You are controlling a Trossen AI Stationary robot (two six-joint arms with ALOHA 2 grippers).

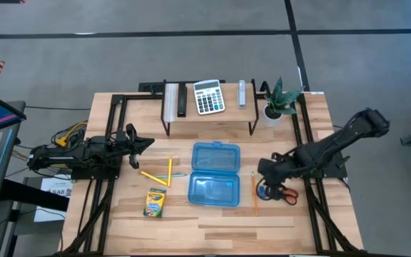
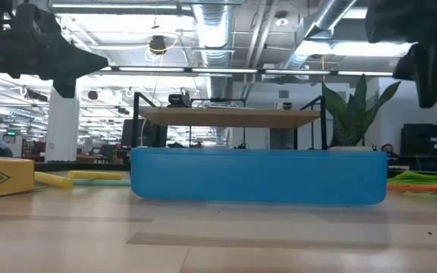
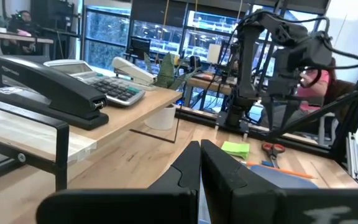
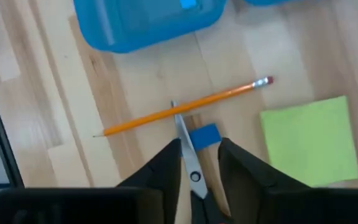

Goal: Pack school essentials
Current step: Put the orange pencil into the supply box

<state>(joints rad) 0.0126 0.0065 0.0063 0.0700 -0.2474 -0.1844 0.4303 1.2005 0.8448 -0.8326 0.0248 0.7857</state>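
An open blue case (image 1: 215, 175) is seen at mid-table (image 1: 212, 221), lid and tray both facing up, clear-ish blue plastic w/ rounded corners; a small blue item is seen inside the tray.

Right claw (image 4: 199, 158) is lowered over the red-handled scissors (image 1: 285, 194), just right of the case. In the right wrist view the fingers are parted a little, one each side of the scissors' blades (image 4: 187, 149) near the pivot; whether they actually pinch the blades can't be told. The blade tip is laid across an orange pencil (image 4: 182, 107), which lies along the case's right edge, eraser end w/ metal ferrule. A tiny blue piece (image 4: 204, 136) is seen touching the blades, just beside the pencil. A lime-green sticky-note pad (image 4: 309, 140), square and flat, lies near the scissors, apart from the pencil.

Left claw (image 3: 200, 163) is held above the table at the left side, fingers pressed together, nothing gripped.

Left of the case: yellow pencils (image 1: 160, 173) lying crossed, w/ a pale green stick among them. Nearer the front edge, a small yellow-green crayon box (image 1: 155, 203) lies flat.

On the raised shelf (image 1: 209, 114) at the back: a grey-white calculator (image 1: 208, 96) and a black stapler (image 3: 45, 84). A potted plant (image 1: 277, 102) stands beside the shelf.
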